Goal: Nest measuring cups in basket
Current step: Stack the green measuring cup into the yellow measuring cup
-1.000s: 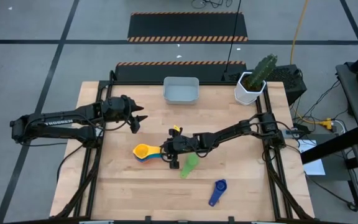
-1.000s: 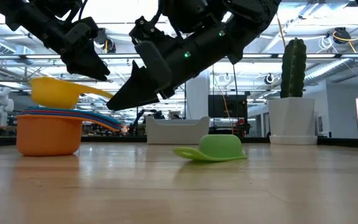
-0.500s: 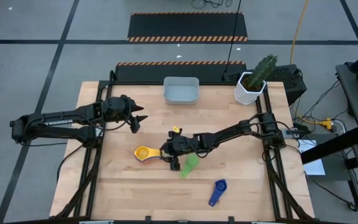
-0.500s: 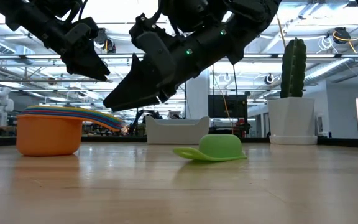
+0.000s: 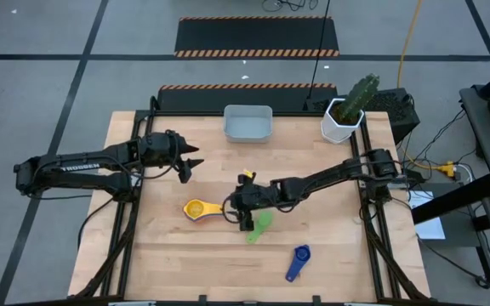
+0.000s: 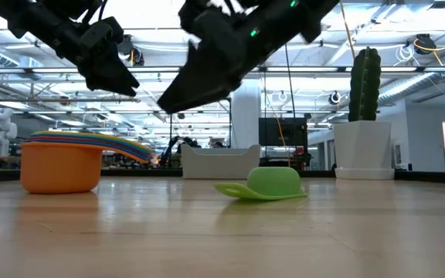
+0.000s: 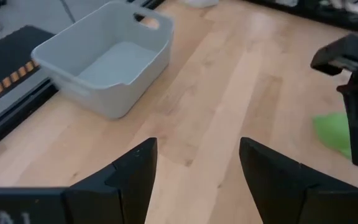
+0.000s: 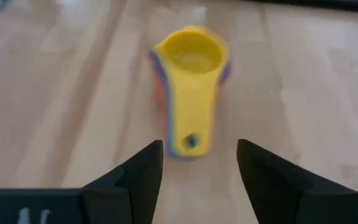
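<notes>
A stack of nested measuring cups (image 5: 198,208) stands on the table left of centre, an orange cup at the bottom (image 6: 60,166) and a yellow one on top (image 8: 191,68). A green cup (image 5: 260,225) lies upside down on its rim (image 6: 265,184). A blue cup (image 5: 299,259) lies alone near the near edge. The grey-blue basket (image 5: 247,123) sits at the far edge and has nothing in it (image 7: 104,62). My right gripper (image 5: 240,212) hovers open just right of the stack's handles. My left gripper (image 5: 187,163) hangs open above the table, left of centre.
A white pot with a green cactus (image 5: 344,115) stands at the far right corner. Bare wood lies between the stack and the basket, and along the near edge left of the blue cup.
The yellow cup stood raised and tilted on top of the stack a second ago; it has dropped level into the nest. My right gripper has since drawn back toward the table's right edge and risen clear of the stack's handles.
</notes>
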You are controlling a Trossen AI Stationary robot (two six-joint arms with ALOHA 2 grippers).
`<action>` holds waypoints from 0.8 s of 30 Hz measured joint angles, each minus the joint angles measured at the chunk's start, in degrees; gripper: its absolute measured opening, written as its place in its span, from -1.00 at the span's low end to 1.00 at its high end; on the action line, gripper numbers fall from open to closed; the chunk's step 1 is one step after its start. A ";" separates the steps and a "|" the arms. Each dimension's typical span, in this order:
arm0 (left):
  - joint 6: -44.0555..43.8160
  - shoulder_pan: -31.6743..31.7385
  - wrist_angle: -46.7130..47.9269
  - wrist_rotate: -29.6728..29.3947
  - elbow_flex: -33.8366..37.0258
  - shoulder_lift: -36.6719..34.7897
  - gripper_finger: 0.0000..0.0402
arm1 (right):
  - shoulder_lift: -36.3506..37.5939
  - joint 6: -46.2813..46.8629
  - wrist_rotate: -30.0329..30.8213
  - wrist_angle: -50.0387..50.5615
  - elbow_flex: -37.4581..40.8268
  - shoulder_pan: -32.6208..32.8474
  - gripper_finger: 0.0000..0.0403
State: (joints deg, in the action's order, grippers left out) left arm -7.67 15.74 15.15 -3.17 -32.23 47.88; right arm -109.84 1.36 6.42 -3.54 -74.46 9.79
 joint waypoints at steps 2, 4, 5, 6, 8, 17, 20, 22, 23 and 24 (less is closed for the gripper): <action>-0.04 -0.88 -1.14 0.23 0.00 -0.01 0.15 | 0.63 0.30 1.58 2.48 0.00 2.19 -0.01; -0.39 -2.03 -2.51 0.25 0.00 0.00 0.15 | 0.61 0.79 2.49 4.12 0.00 5.02 -0.01; -0.53 -2.62 -3.21 0.29 0.00 0.00 0.15 | 0.58 0.87 2.70 5.03 0.00 6.48 -0.01; -1.00 -3.29 -3.82 0.29 0.00 0.00 0.15 | 0.50 0.96 3.32 5.87 0.00 7.88 -0.01; -2.25 -4.77 -5.28 0.32 0.00 0.09 0.15 | 0.31 1.74 5.85 6.87 0.00 10.62 -0.01; -8.13 -14.84 -6.50 -4.31 0.04 2.32 0.15 | 0.02 4.99 18.89 8.54 0.13 17.88 -0.01; -9.84 -18.60 -6.39 -7.36 0.04 4.11 0.15 | 0.02 8.75 19.19 8.24 1.79 18.86 -0.01; -11.15 -20.84 -6.66 -8.97 0.04 5.22 0.15 | 0.02 11.87 19.32 8.15 3.18 19.38 -0.01; -11.76 -21.82 -6.80 -9.67 0.04 5.73 0.15 | -0.13 13.38 19.40 8.12 3.81 19.61 -0.01; -12.37 -22.79 -7.13 -10.39 0.04 6.25 0.15 | -0.64 14.62 19.40 8.03 4.17 19.85 -0.01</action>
State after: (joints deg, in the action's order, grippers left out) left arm -20.04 -7.06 8.02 -13.55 -32.18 54.13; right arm -110.48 15.98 25.81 4.49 -70.29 29.64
